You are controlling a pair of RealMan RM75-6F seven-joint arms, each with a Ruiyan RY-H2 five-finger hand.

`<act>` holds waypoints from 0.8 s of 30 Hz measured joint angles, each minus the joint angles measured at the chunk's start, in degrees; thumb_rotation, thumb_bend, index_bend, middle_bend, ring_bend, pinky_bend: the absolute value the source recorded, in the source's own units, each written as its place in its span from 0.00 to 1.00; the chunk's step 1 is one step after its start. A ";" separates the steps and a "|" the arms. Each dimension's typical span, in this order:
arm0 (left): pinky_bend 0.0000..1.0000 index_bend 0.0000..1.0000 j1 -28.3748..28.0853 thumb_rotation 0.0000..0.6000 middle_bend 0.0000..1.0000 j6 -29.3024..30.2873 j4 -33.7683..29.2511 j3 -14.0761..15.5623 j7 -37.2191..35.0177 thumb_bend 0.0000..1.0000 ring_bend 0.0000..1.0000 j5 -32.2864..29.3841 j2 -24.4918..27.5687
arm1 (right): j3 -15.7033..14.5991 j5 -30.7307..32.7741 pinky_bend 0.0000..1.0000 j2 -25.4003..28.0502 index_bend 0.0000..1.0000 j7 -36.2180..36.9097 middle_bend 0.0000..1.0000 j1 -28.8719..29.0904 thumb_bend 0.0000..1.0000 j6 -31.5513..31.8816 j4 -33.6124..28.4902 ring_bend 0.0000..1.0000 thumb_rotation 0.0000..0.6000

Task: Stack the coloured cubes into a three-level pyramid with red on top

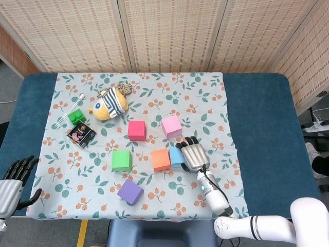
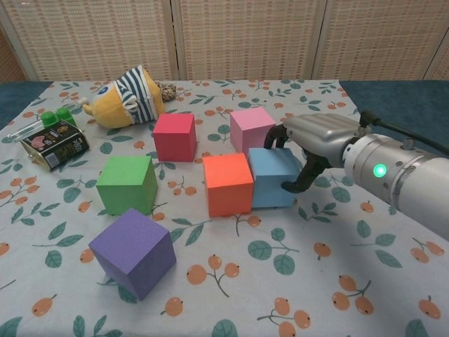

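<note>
Right robot hand (image 2: 309,151) grips blue cube (image 2: 273,177), set flush against orange cube (image 2: 227,183) at surface centre. Red cube (image 2: 175,137) at 11 o'clock from orange. Left robot hand (image 1: 11,182) open, off surface's edge at 8 o'clock.

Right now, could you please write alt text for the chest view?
The right hand grips a blue cube set on the cloth beside an orange cube. Green, purple, red and pink cubes lie around them.
</note>
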 measured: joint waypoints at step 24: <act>0.07 0.00 0.25 1.00 0.00 0.75 0.27 0.15 -1.56 0.37 0.00 0.69 0.50 | -2.06 -0.96 0.13 -3.01 0.85 -3.40 0.33 0.42 0.24 3.56 -0.10 0.12 1.00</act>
